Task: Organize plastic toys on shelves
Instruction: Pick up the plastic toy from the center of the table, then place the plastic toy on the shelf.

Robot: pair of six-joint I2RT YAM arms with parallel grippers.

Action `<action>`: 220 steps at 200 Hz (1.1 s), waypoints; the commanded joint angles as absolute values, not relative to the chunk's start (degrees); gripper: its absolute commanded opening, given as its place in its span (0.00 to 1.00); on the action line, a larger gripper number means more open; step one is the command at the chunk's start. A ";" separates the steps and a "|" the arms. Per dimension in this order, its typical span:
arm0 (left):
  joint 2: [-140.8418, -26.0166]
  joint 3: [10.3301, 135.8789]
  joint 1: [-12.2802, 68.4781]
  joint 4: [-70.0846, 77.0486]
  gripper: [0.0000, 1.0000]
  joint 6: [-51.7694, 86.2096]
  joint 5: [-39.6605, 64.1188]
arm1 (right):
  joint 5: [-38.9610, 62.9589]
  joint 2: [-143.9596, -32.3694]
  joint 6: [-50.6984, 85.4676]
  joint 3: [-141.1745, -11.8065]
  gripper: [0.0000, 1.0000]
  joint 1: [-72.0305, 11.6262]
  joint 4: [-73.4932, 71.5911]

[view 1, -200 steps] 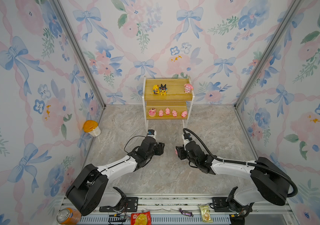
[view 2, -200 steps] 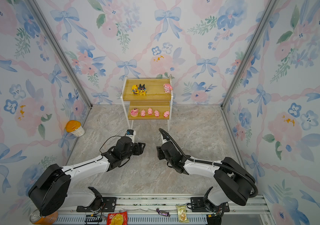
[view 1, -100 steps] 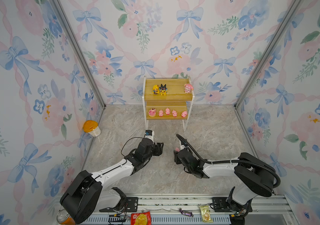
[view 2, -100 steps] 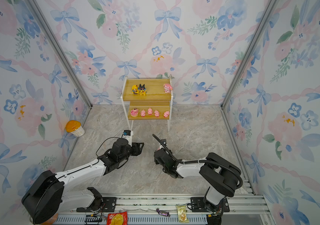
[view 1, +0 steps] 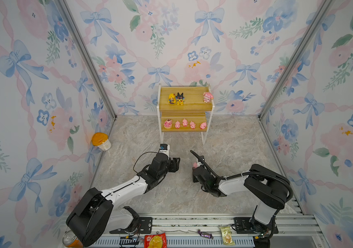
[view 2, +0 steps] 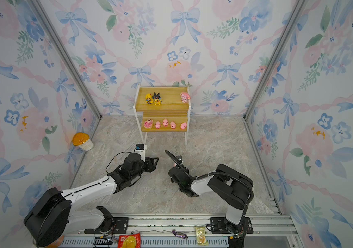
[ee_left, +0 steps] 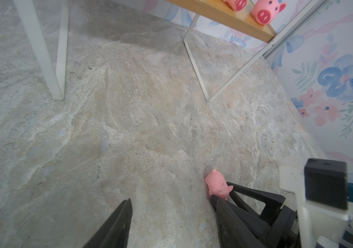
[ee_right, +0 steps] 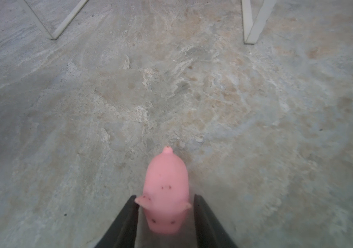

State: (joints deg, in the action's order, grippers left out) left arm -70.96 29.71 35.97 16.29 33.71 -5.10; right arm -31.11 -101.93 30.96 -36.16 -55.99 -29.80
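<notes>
A small pink pig (ee_right: 166, 178) stands on the floor between my two arms, also seen in a top view (view 1: 195, 165) and in the left wrist view (ee_left: 216, 184). My right gripper (ee_right: 166, 201) is closing on its head, fingers against both ears. My left gripper (ee_left: 171, 200) is open and empty, just left of the pig (view 1: 176, 165). The shelves (view 1: 192, 96) stand at the back wall. The upper board holds a yellow-haired doll (view 1: 171, 98), a black-and-yellow creature (view 1: 180, 98) and a pink figure (view 1: 207, 97). The lower board holds a pig on a round base (view 1: 168, 124) and several small pigs (view 1: 184, 122).
An orange-lidded cup (view 1: 101, 140) leans against the left wall. Along the front rail lie an orange can (view 1: 70, 240), a red snack packet (view 1: 155, 240), a wrapped candy (view 1: 204, 234) and a yellow packet (view 1: 226, 236). The rack's white legs (ee_left: 57, 64) stand just beyond both grippers.
The right arm's elbow has swung up and back toward its base while its gripper came down to the pig and its jaws narrowed onto it. The left gripper has hardly moved.
</notes>
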 commanded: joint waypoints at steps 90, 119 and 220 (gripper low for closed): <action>-70.93 28.80 35.25 17.78 0.63 33.44 -6.02 | -25.33 -81.12 21.11 -43.74 0.22 -54.37 -8.82; -71.06 28.31 35.16 18.04 0.63 33.24 -6.80 | -21.10 -75.17 18.21 -53.47 0.22 -52.12 7.04; -70.95 27.51 35.42 18.48 0.63 32.11 -6.13 | -11.37 -84.72 7.12 -91.10 0.25 -41.56 26.17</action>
State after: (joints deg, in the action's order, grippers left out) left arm -70.98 28.08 35.59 18.24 33.54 -5.74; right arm -14.44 -80.14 11.14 -85.38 -42.98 20.12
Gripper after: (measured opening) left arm 0.630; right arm 0.249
